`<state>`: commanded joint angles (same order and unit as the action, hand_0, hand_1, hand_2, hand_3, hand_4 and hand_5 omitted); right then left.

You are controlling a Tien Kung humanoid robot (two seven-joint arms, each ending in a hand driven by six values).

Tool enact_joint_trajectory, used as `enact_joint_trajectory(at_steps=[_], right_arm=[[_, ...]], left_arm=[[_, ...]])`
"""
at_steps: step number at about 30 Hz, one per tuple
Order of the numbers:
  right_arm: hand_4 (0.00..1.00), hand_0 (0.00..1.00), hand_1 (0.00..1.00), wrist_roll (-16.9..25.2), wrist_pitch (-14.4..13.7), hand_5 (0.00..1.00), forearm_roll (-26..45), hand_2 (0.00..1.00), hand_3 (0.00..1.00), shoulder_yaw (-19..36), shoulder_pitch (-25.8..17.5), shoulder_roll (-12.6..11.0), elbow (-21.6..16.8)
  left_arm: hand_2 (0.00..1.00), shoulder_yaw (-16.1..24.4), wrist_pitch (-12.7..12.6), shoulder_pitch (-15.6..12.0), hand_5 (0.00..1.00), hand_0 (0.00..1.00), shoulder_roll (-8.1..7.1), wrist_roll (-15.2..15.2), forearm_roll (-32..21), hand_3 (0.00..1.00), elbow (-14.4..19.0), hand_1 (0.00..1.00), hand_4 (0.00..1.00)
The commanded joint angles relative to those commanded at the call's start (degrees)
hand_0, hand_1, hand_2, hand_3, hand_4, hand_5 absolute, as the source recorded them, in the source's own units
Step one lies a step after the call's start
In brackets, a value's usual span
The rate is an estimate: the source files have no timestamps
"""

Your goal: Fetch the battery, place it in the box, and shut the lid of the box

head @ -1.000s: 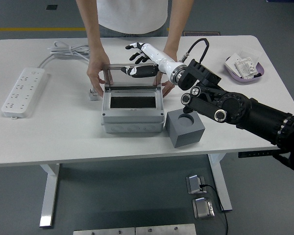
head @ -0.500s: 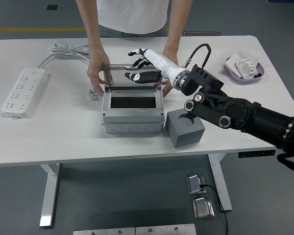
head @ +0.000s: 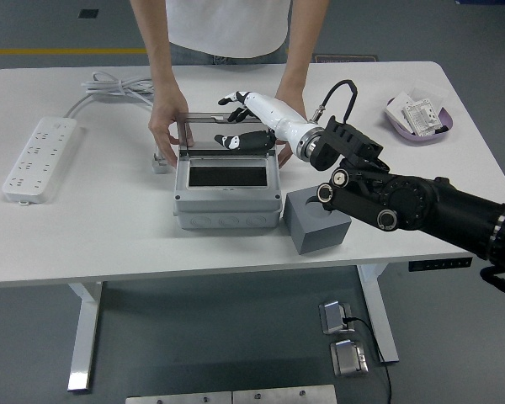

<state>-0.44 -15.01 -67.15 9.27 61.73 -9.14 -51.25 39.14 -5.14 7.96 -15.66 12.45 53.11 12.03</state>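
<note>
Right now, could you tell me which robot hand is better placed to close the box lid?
The right. The right robot hand is already at the raised clear lid of the grey box, fingers spread. No left arm is in view. The person's hands steady the box.

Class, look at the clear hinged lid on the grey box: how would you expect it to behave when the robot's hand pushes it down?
The lid looks thin and stiff, so it would probably swing on its hinge rather than bend. It stands raised with the right hand at it, so a light push likely suffices. The person's hands flank the grey box, which may stop it sliding.
</note>
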Motion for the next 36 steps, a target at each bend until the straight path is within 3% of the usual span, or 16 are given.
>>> enact_joint_trajectory(at_steps=[9,17,24,25,30,36], right_arm=[[0.733,0.739,0.643,-0.5,0.7,0.427,-2.0,0.699,0.856,0.6,0.9,-0.6,-0.7],[0.726,0.737,0.643,-1.1,4.0,0.419,-4.3,0.700,0.856,4.0,3.2,-1.9,-1.6],[0.721,0.739,0.644,-0.9,4.1,0.404,-3.6,0.698,0.856,5.1,4.2,-2.4,-2.0],[0.766,0.823,0.720,-0.7,4.0,0.406,-3.3,0.756,0.871,5.2,4.2,-2.4,-1.9],[0.766,0.823,0.720,0.4,3.1,0.406,-2.0,0.756,0.871,5.0,4.0,-2.1,-0.6],[0.784,0.829,0.727,1.2,4.0,0.415,0.6,0.764,0.871,5.6,4.4,-1.5,3.0]], left_arm=[[0.565,1.1,-0.2,-0.3,0.002,0.645,0.11,0.2,2.2,0.539,0.1,0.671,0.404],[0.565,2.2,0.2,-0.8,0.002,0.645,0.37,0.8,3.9,0.538,0.2,0.670,0.402],[0.563,2.7,0.5,-1.4,0.002,0.645,0.76,1.2,4.9,0.535,0.3,0.668,0.394],[0.562,2.8,0.5,-1.4,0.002,0.644,0.77,1.2,5.0,0.532,0.4,0.667,0.389],[0.562,3.1,0.9,-1.0,0.002,0.644,0.74,1.4,5.6,0.532,0.4,0.667,0.389],[0.559,3.2,1.2,-0.6,0.002,0.644,0.76,1.5,6.1,0.531,0.4,0.664,0.379]])
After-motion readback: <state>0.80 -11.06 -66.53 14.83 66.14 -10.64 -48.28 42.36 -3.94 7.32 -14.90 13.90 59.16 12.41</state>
